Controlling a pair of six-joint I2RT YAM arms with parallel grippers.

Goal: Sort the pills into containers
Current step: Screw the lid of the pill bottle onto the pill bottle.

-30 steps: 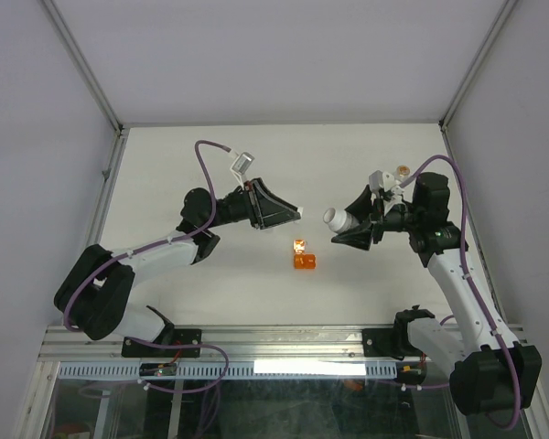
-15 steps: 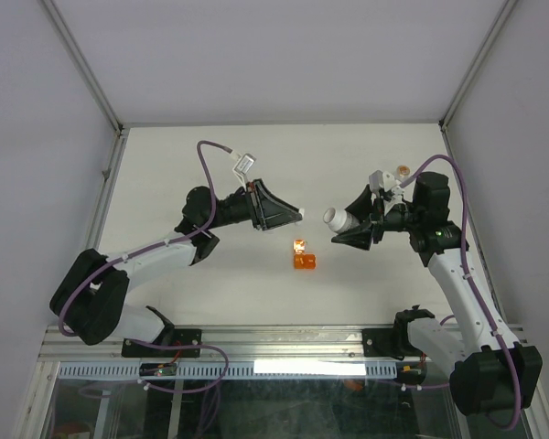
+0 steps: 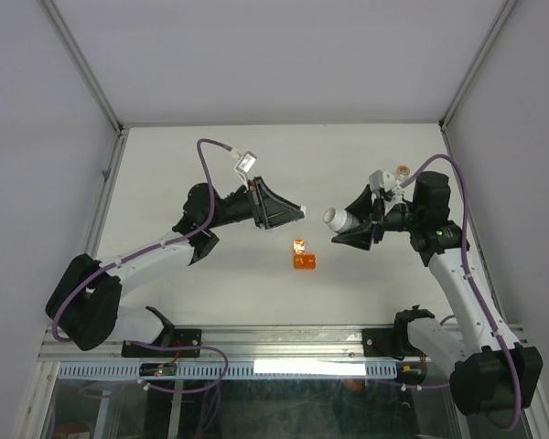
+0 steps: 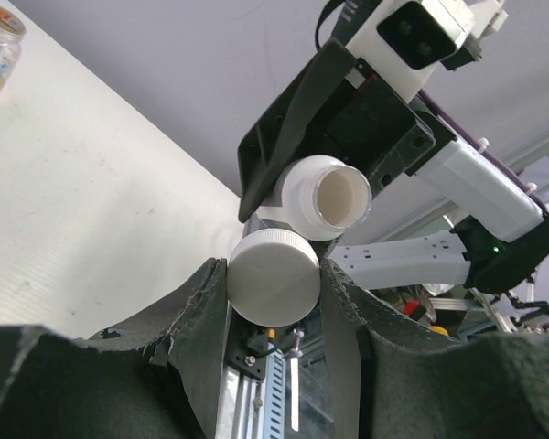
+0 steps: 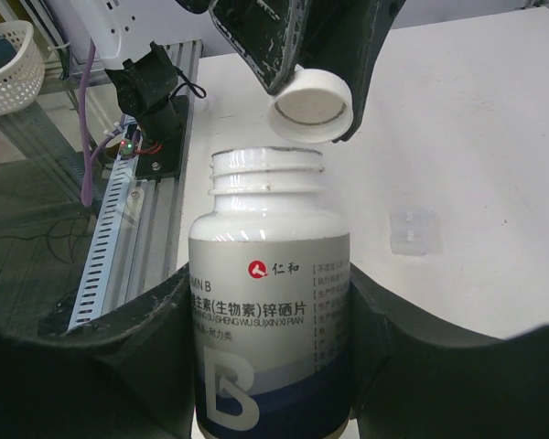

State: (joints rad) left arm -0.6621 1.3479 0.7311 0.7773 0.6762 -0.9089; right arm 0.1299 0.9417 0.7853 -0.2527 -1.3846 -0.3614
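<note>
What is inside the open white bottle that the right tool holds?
Through the mouth of the white bottle only a pale inner wall shows. Its opaque body hides whatever lies deeper.

You're looking down on a white tabletop filling the middle of the overhead frame, boxed in by pale grey walls along the top and down both sides, with metal corner posts slanting in from the upper left and upper right. Along the bottom edge you've got a slotted aluminium rail, a bright strip of light just under it at centre, and a glass panel below that. Over in your right wrist view, a white lattice basket sits at the upper left, beyond the table's edge.
</note>
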